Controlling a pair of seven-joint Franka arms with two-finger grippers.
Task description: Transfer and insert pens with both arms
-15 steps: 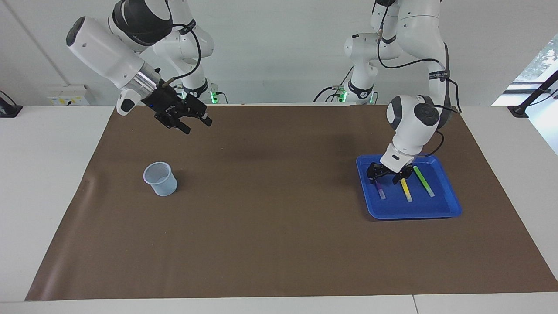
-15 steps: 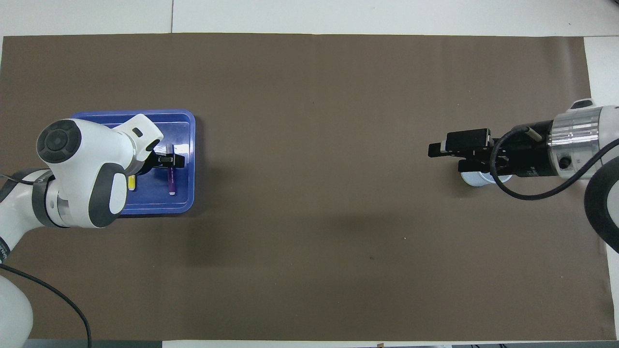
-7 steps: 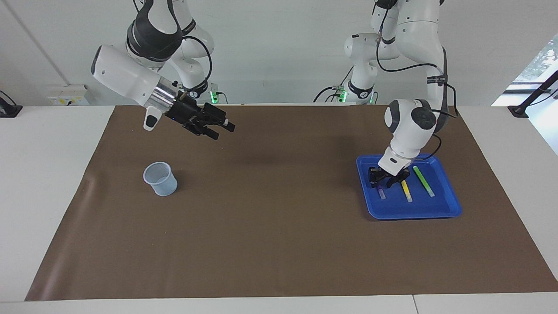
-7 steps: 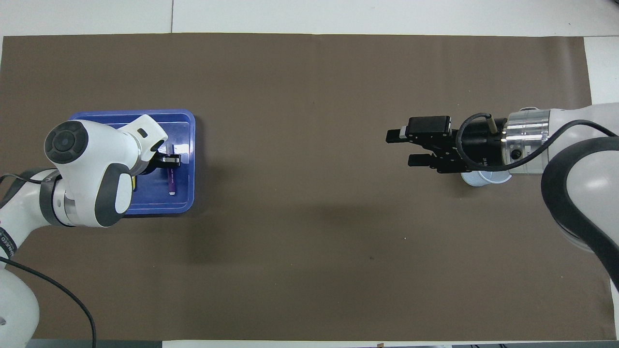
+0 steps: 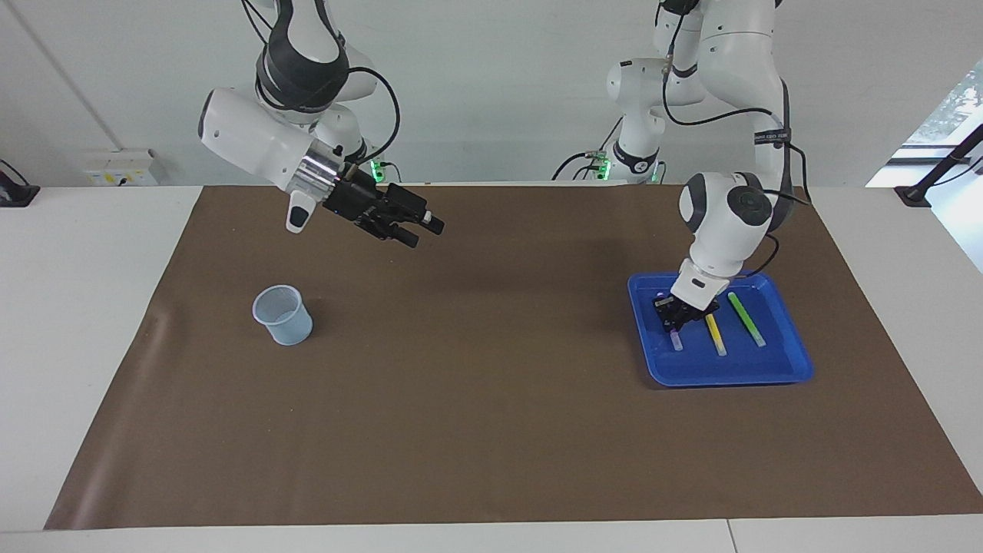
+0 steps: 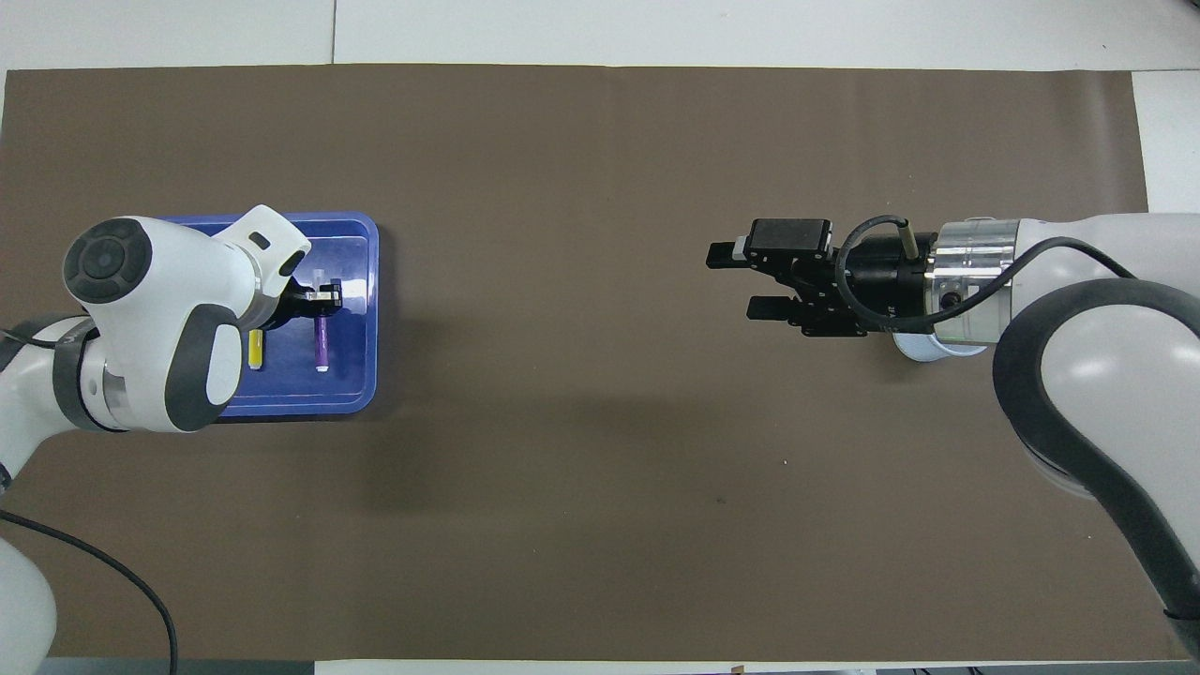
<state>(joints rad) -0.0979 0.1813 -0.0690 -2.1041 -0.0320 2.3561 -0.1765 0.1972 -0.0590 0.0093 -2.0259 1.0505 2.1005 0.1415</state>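
at the tray (image 5: pixel 791 369), facing view: left gripper (image 5: pixel 679 312) sits low over the purple pen (image 5: pixel 675 338), fingers drawn in around its upper end; a firm pinch isn't clear. yellow pen (image 5: pixel 716 335) just beside, green pen (image 5: pixel 746 319) past that. right gripper (image 5: pixel 415 225) is spread, midair, cup (image 5: pixel 282 314) below it.

overhead view: purple pen (image 6: pixel 322 341) runs toward the robots from the left gripper (image 6: pixel 323 297). open mat (image 6: pixel 581 422) between the arms.

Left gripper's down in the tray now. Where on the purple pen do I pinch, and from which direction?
Pinch the purple pen on its coloured barrel, not the pale cap end. It lies flat in the blue tray, so come straight down, fingers across its width. The left gripper is already there; the yellow pen lies close beside.
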